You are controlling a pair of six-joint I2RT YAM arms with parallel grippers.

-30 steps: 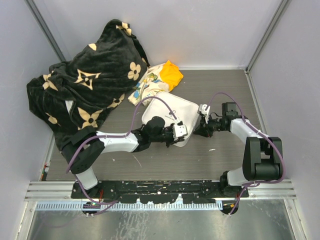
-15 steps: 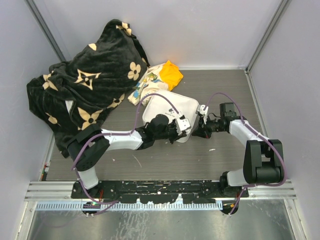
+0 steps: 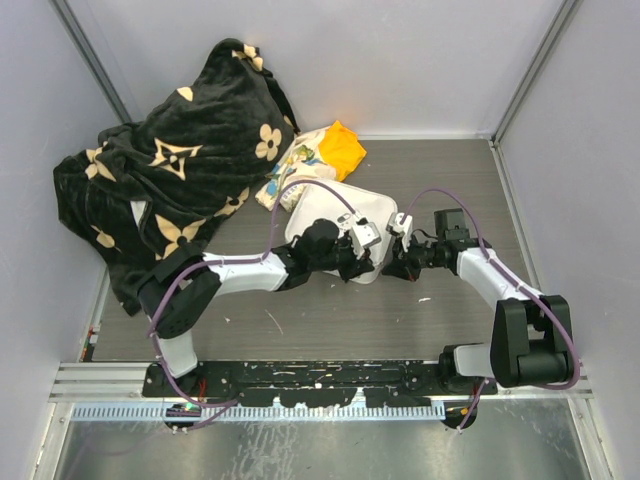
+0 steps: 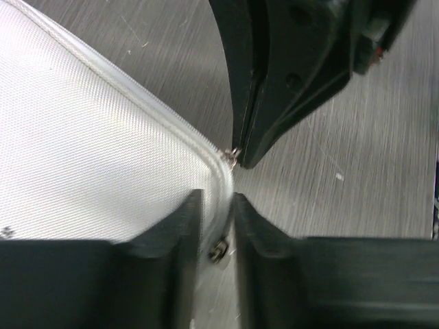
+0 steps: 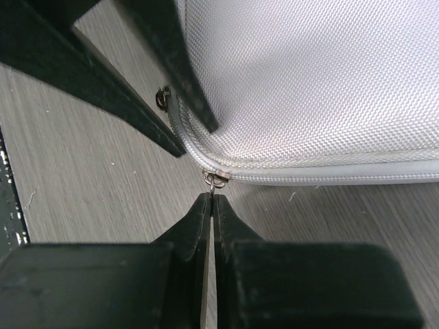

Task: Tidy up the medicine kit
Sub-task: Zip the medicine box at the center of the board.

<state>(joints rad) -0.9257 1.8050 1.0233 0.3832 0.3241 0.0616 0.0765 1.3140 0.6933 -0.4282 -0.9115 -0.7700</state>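
The medicine kit (image 3: pixel 335 212), a pale grey woven zip case, lies flat and closed on the table. Both grippers meet at its near right corner. My right gripper (image 5: pixel 212 199) is shut on the thin metal zip pull (image 5: pixel 215 179) at that corner; the same gripper (image 4: pixel 240 159) shows dark from the left wrist. My left gripper (image 4: pixel 218 199) straddles the kit's rim (image 4: pixel 212 171) with its jaws nearly together. A second zip pull (image 4: pixel 218 252) lies in the gap between them. The left fingers (image 5: pixel 147 116) show beside the right gripper.
A black blanket with beige flowers (image 3: pixel 170 170) is heaped at the back left. A floral-and-orange cloth bundle (image 3: pixel 320 155) lies just behind the kit. Grey walls close off the back and both sides.
My left gripper has slid a little farther along the kit's near rim toward the corner, its jaws easing slightly. The right gripper has edged in toward the left and closed on the pull.
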